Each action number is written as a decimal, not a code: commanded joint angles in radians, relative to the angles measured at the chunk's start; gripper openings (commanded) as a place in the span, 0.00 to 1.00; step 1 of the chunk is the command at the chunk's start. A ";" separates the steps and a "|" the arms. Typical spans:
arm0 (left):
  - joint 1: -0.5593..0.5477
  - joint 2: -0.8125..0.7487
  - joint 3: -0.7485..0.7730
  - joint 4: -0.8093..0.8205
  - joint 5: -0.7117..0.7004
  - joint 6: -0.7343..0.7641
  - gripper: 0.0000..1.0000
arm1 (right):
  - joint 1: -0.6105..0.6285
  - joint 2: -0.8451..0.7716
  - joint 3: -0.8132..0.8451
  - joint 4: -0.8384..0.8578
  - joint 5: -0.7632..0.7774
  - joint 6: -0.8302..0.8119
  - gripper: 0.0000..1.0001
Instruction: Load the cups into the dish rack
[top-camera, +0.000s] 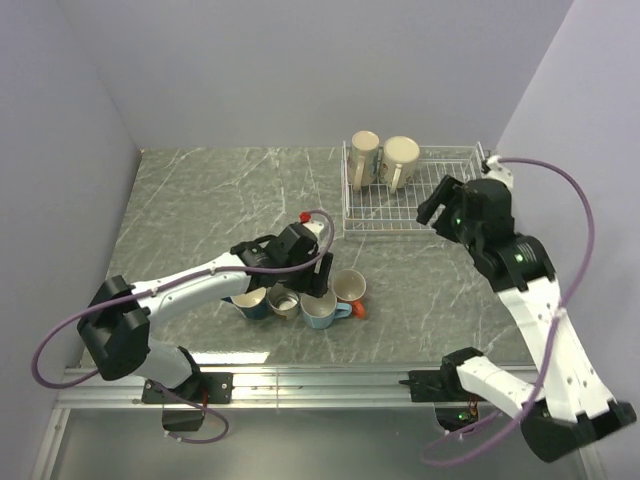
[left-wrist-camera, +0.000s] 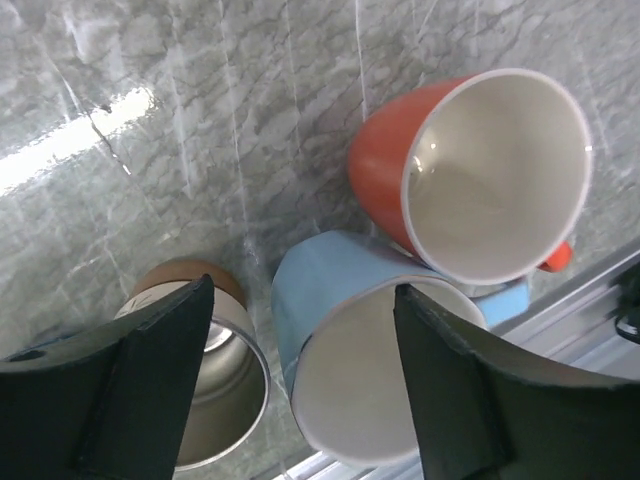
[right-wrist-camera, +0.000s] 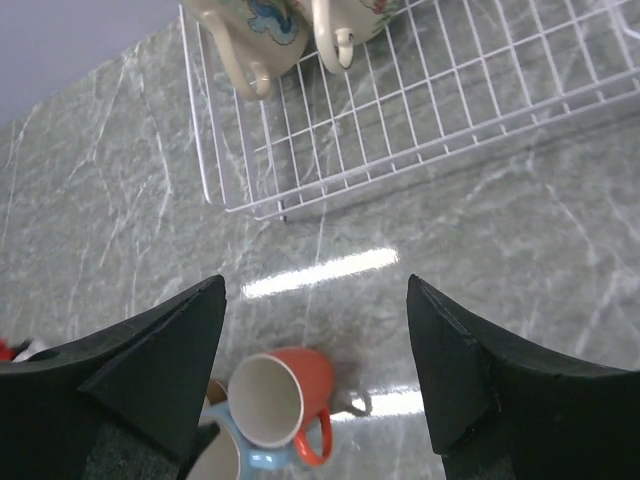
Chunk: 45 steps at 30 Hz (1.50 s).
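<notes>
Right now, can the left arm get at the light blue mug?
Probably yes. The left pincer sits open directly over the light blue mug, one finger either side. The orange mug sits tight against it, which may crowd the grip.

Left claw (left-wrist-camera: 300, 310) astride light blue mug (left-wrist-camera: 330, 340), grey mug (left-wrist-camera: 215, 390) under one finger, orange mug (left-wrist-camera: 470, 180) just ahead, bare table (left-wrist-camera: 150, 150) beyond them; right claw (right-wrist-camera: 315, 290) over bare table, rack (right-wrist-camera: 430, 120) ahead, first mug (right-wrist-camera: 255, 30) and second mug (right-wrist-camera: 345, 20) filling its far-left corner, remaining grid free
</notes>
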 joint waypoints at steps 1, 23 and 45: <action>-0.007 0.013 -0.022 0.068 0.027 0.029 0.77 | -0.002 -0.100 -0.017 -0.104 0.051 -0.008 0.80; -0.009 -0.039 0.091 -0.038 -0.107 0.104 0.00 | -0.004 -0.134 0.009 -0.124 -0.119 0.004 0.80; -0.009 -0.518 -0.054 0.560 -0.438 0.428 0.00 | 0.001 0.179 -0.137 0.638 -1.286 0.824 0.80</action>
